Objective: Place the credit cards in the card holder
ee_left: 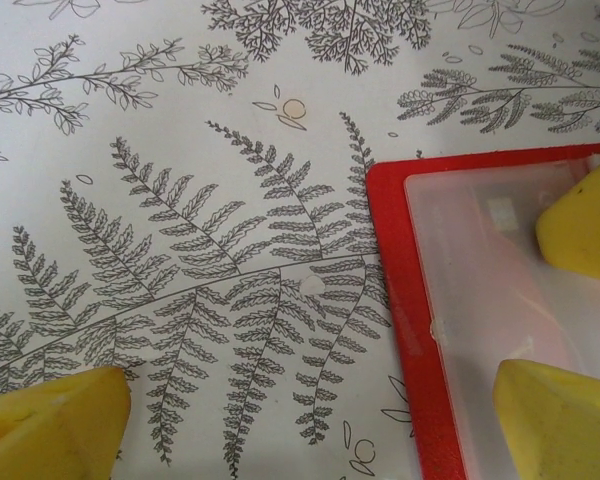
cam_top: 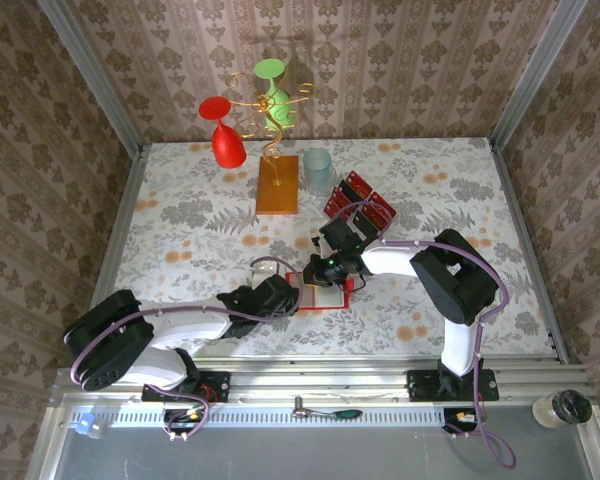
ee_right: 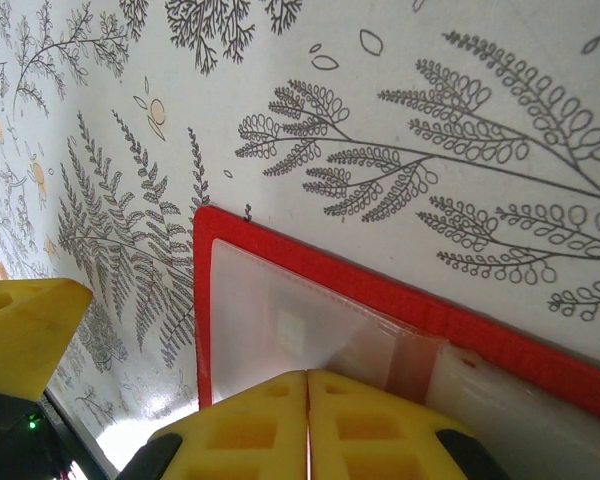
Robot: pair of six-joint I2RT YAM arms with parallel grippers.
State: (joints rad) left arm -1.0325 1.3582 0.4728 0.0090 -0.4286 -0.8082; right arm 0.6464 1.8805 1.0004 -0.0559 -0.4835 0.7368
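The card holder [cam_top: 323, 295] lies open and flat on the table, red border around a pale inside. My left gripper [cam_top: 283, 296] is open and low over the table. In the left wrist view its fingers [ee_left: 55, 420] straddle the card holder's [ee_left: 405, 300] left edge. My right gripper [cam_top: 332, 270] is shut, and its tips [ee_right: 308, 395] rest on the clear pocket of the card holder [ee_right: 380, 290]. Those tips also appear as a yellow block [ee_left: 583, 222] in the left wrist view. Several red credit cards [cam_top: 360, 205] stand in a tiered stand behind the right arm.
A gold wire rack on an orange base [cam_top: 278, 185] holds a red glass [cam_top: 226, 142] and a green glass [cam_top: 273, 92] at the back. A pale green cup [cam_top: 317, 170] stands beside it. Patterned walls close in the table on three sides.
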